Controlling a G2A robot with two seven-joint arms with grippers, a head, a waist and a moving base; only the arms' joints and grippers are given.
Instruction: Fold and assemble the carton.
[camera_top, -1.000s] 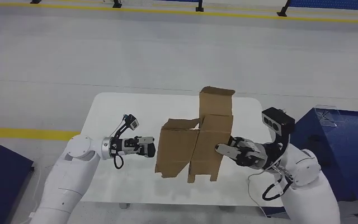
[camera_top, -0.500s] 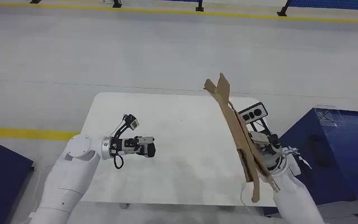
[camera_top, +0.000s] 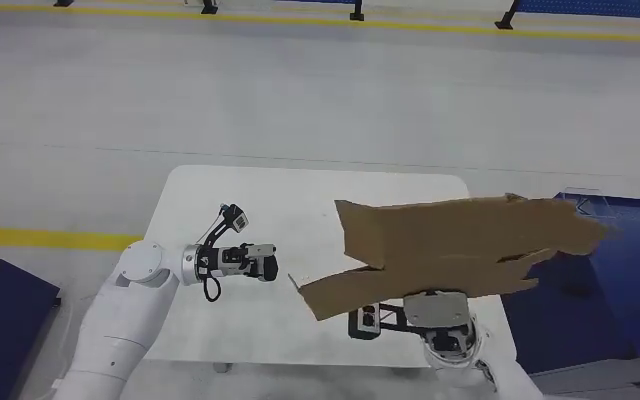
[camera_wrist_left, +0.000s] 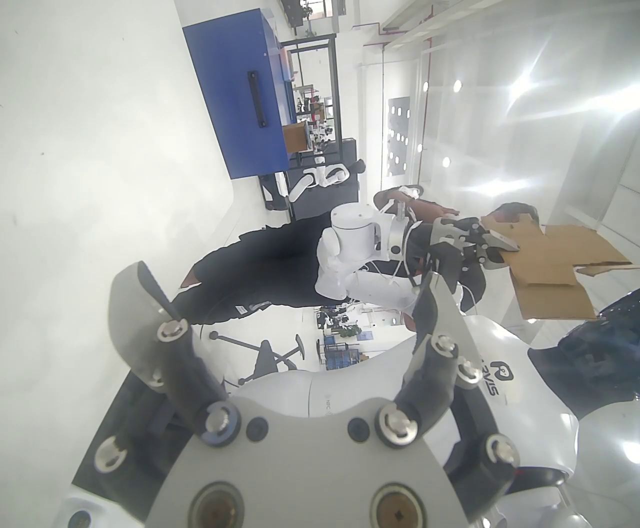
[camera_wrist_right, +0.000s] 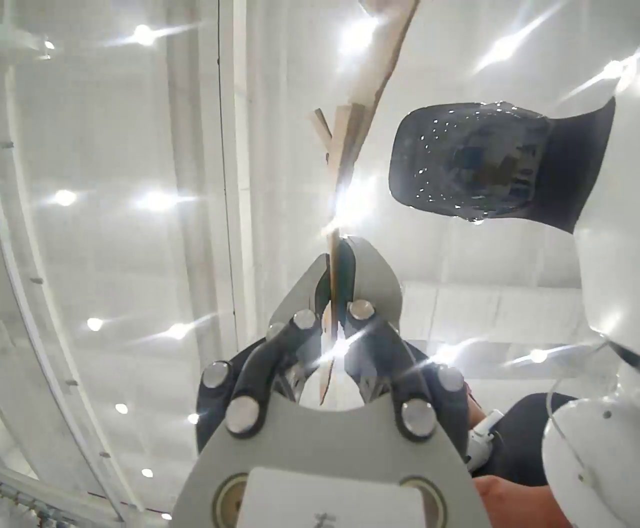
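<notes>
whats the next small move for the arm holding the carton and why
Probably lower the carton toward the table, within reach of the left end effector. The right end effector is shut on it, holding it flat and raised above the table; the left one hangs open over the table, well apart from it.

The right gripper pinches the edge-on carton between its fingers.

Holding the left gripper with jaws spread wide, arm stretched out level; pinching the flattened carton edge in the right gripper, wrist pointing upward.
</notes>
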